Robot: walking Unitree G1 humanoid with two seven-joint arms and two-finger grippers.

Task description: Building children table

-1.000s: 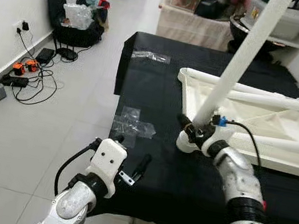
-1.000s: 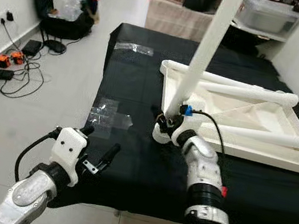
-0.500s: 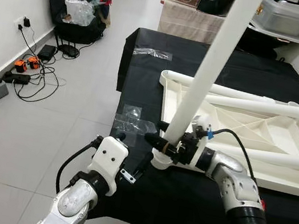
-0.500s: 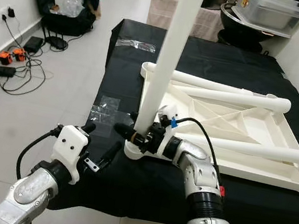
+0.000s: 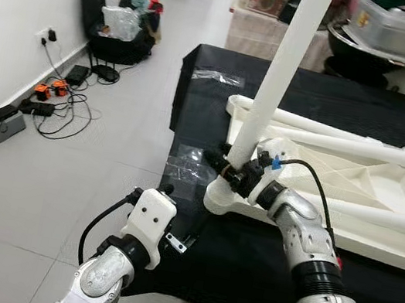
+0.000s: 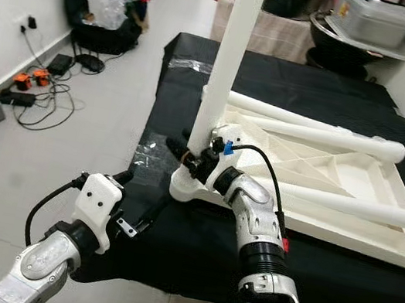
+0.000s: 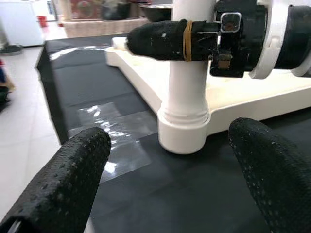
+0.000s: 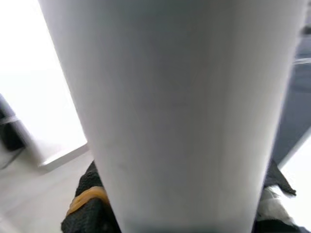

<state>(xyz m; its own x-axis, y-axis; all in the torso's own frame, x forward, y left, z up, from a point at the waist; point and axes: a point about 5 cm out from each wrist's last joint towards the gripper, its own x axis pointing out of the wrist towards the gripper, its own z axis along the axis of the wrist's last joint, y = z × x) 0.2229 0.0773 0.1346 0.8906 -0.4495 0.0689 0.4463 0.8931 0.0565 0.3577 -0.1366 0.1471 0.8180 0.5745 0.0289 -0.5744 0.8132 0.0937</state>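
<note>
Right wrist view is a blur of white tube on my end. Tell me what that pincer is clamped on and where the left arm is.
Observer: The right pincer grips the upright white leg low down, just above its socket at the corner of the upturned white tabletop.
Operator: Report the left side.
Observer: The left pincer hangs open at the black table near edge, holding nothing.
Operator: Name anything lying beside the socket.
Observer: Clear tape is stuck flat on the black cloth.
</note>
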